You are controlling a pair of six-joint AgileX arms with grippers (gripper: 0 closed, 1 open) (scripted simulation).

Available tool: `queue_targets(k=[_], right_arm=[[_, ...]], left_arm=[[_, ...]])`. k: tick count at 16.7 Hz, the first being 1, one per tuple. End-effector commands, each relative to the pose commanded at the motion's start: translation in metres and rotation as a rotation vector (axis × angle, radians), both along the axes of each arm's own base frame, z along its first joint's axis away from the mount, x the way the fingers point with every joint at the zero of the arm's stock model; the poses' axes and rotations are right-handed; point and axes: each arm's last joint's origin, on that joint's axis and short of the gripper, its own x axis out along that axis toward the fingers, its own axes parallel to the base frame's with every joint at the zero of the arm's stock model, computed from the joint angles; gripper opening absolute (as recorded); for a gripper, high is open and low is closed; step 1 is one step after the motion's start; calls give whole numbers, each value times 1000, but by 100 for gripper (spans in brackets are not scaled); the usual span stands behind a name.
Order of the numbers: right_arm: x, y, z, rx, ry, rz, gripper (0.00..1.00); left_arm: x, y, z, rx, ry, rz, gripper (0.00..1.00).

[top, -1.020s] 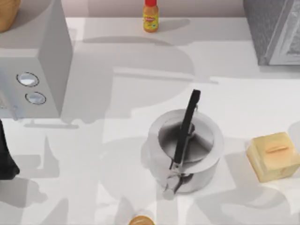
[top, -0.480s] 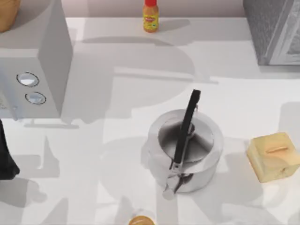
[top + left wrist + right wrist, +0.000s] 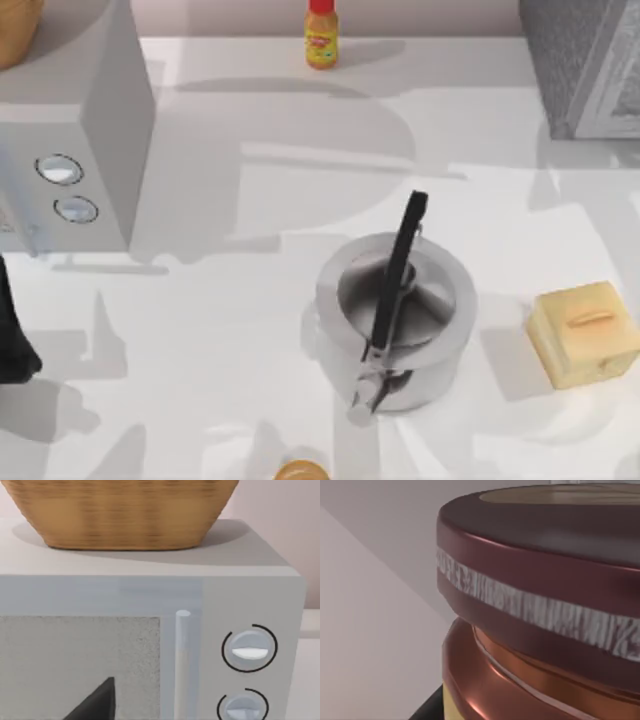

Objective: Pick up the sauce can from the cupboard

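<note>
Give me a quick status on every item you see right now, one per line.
sauce can: lid on, very close to the right wrist camera.
cupboard: at the table's far right corner, door state unclear.
steel pot: upright, lid on, black handle lying across its rim.
yellow bottle: upright, red cap on.
microwave: door shut.
basket: resting on top of the microwave.
butter block: sitting on the table.
</note>
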Motion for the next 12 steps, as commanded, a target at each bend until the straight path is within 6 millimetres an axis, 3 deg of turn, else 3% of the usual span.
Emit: queue_targets(k=[3,6,9,12], right_arm=[[55,20,-12,-6,-52,114,0],[99,50,-55,-8,-34,243,0],[119,84,-118,-8,53,374,0],[117,113,-172,-9,153,488,0]], left_arm=[[0,0,0,0,0,0,100],[0,0,0,0,0,0,100],[0,0,0,0,0,0,100],[0,0,0,0,0,0,100]])
